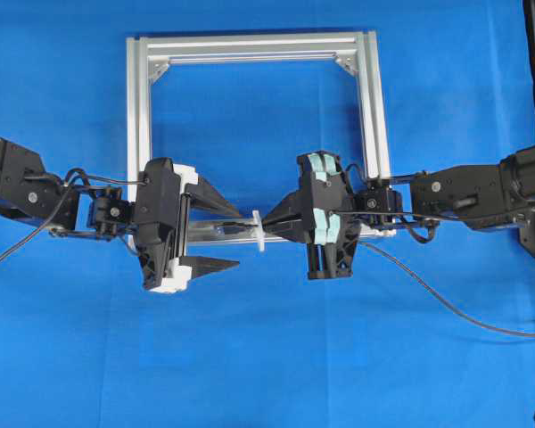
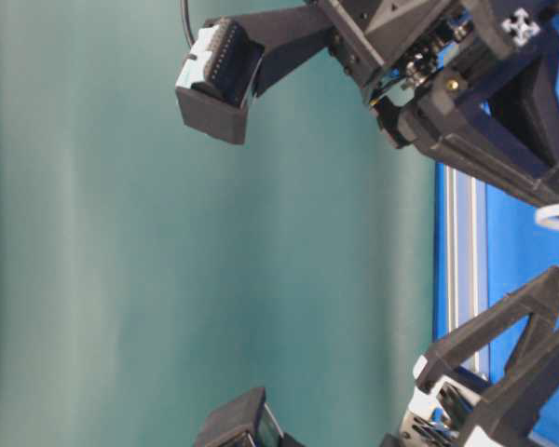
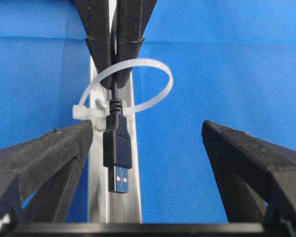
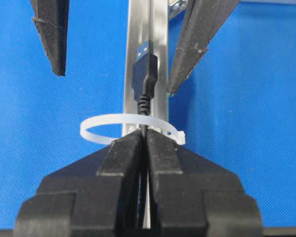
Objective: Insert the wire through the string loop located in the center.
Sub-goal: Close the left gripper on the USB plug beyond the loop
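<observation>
Now the right gripper (image 4: 146, 140) is clenched on the wire (image 3: 117, 148), its two black fingers pressed together with the cable pinched between them. Look at the left wrist view: the plug hangs past the white loop (image 3: 126, 89), metal tip showing blue inside, and the cable runs back through the ring into those closed fingers. So the plug end sits on the left arm's side of the loop, right over the silver frame (image 1: 250, 45) bar.

From the right wrist view it's the same story: loop (image 4: 130, 127) just ahead of the fingertips, plug (image 4: 145, 74) beyond it, lined up along the bar.

And the left gripper (image 1: 227, 234)? Released, fingers spread wide, one either side of the plug, touching nothing. Overhead, the two grippers face each other across the loop (image 1: 258, 230) at the middle of the near bar, and the wire trails off to the right over the blue table (image 1: 267, 357).
</observation>
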